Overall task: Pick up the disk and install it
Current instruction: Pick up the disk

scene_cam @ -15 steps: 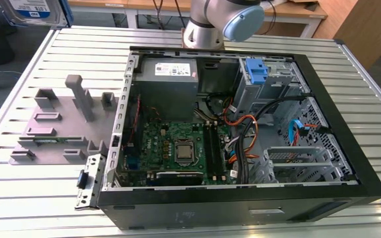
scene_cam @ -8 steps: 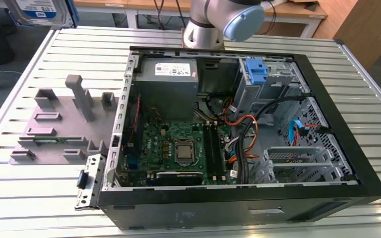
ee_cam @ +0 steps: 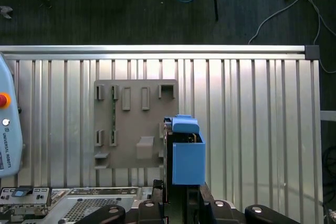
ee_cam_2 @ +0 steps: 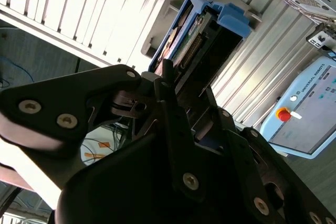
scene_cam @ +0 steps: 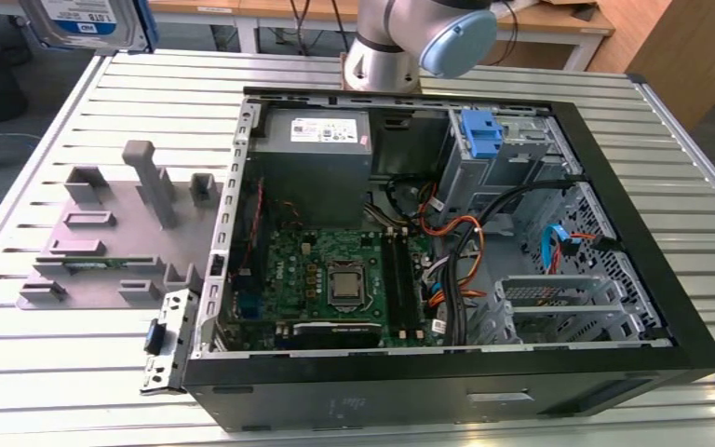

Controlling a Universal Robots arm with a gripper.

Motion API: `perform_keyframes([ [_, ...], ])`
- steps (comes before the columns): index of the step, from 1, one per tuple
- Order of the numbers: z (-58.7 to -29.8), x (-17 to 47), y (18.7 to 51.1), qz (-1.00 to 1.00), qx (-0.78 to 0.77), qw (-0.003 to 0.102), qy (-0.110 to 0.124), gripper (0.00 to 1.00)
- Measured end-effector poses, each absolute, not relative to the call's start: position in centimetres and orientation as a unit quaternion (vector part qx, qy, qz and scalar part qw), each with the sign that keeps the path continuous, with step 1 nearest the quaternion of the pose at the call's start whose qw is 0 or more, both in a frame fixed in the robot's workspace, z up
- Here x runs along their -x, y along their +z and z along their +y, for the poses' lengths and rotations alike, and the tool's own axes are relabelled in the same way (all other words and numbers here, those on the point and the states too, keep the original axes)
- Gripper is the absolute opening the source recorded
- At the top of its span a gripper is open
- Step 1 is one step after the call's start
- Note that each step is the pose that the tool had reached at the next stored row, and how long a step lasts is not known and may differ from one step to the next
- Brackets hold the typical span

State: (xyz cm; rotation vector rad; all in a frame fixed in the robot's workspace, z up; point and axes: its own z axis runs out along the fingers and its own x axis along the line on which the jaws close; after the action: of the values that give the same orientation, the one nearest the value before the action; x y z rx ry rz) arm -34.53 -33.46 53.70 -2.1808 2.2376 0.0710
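Jaws' black linkage sits closest to the lens in the second wrist view. They're pinching the disk (ee_cam_2: pixel 190 44) by one end, blue carrier and all. Disk (scene_cam: pixel 85 23) is airborne in the upper left corner of the exterior view, label facing the camera, well above the bench (scene_cam: pixel 60 391). First wrist view looks down past it onto the grey fixture (ee_cam: pixel 131 129). I'd judge it's lifted out and hanging roughly over the fixture's edge, touching nothing.

Step in hand reads as the carry. To do it well, the grip has to be square on the carrier so the disk can't pivot in the pinch. Only a short end looks clamped and most of the length overhangs, so no fast reorientation.

Around: open case (scene_cam: pixel 678 307) fills centre and right of the exterior view. Power supply (scene_cam: pixel 314 132) is at its upper middle, blue bracket (scene_cam: pixel 484 135) right of that, board (scene_cam: pixel 332 275) low centre, drive cage (scene_cam: pixel 557 303) lower right. Cables (scene_cam: pixel 457 237) in black, orange and blue loop between board and cage. Those plus the case wall are the likely snags. Pendant (ee_cam_2: pixel 310 114) sits apart from the fixture, out of the way.
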Motion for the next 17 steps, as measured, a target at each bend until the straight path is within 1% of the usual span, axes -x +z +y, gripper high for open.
perform_keyframes([
  [17,-33.46,33.71,53.70,0.716,0.698,0.008,0.023,0.35],
])
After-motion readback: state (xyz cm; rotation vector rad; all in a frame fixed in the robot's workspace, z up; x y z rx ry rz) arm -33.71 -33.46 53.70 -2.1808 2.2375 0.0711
